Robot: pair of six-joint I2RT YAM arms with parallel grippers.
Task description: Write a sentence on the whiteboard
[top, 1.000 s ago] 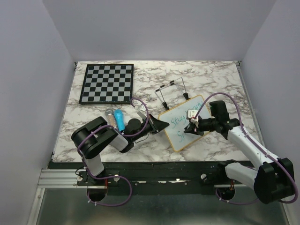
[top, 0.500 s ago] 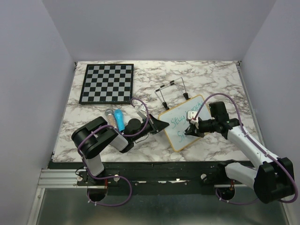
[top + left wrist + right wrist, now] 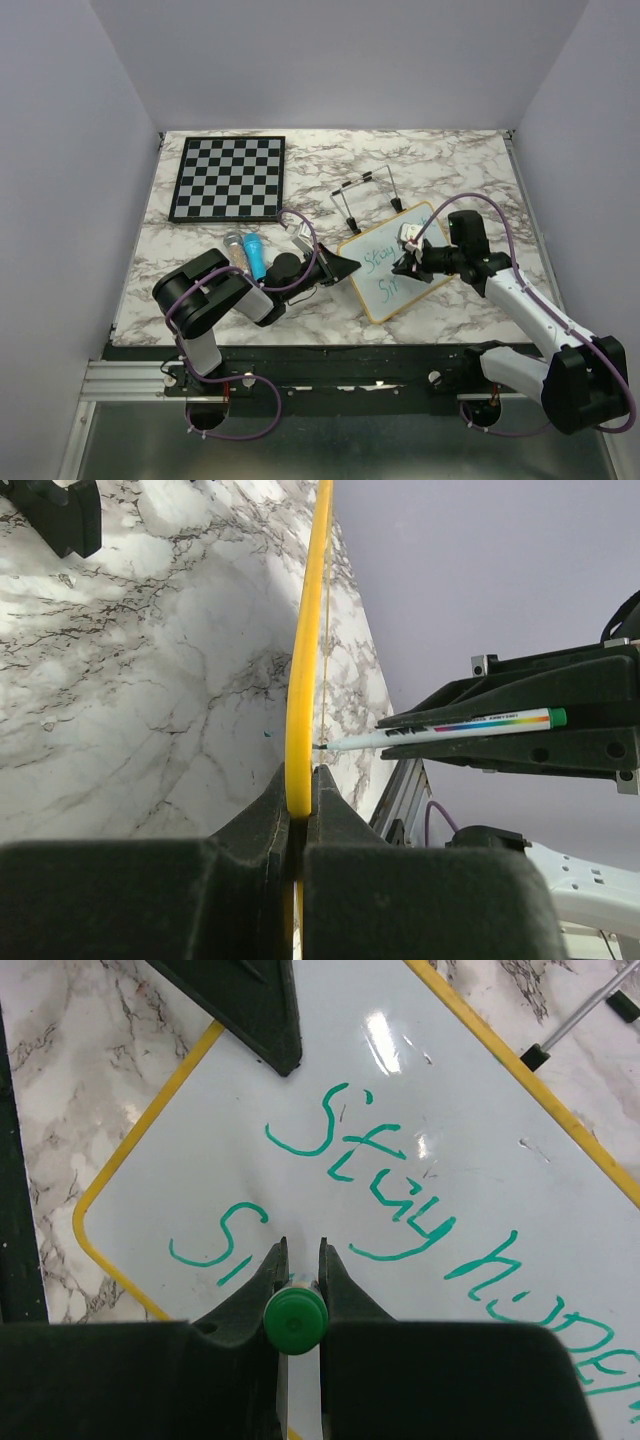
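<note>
The right gripper's (image 3: 297,1260) fingers are closed on a slim white marker (image 3: 450,727) with a green end cap. Its tip meets the small rectangular whiteboard (image 3: 480,1140) with a thin yellowish frame and rounded corners. The left gripper's (image 3: 300,780) fingers are pinched tight on that frame at the board's left edge, bracing it.

The whiteboard is held up above the grey-veined marble table (image 3: 450,160), right of centre and towards the near edge, turned at an angle. Whether it is held quite level I cannot tell. The green handwritten sentence (image 3: 390,1185) reads "Stay happy" on its far line. The near line has only its first letters, and the tip sits just right of them. By my judgement the second word is barely begun.

Several things could go wrong from here:
- The left hold is only a narrow pinch on the frame, so a hard press or sideways stroke could pivot the board and bend the letters.
- The marker could slip in its grip and lose contact.
- The right fingers ride low over fresh ink and could smear it.
- The near line could run off the frame.

The black-and-white checkered chessboard (image 3: 228,177) lies well apart at the far left.
</note>
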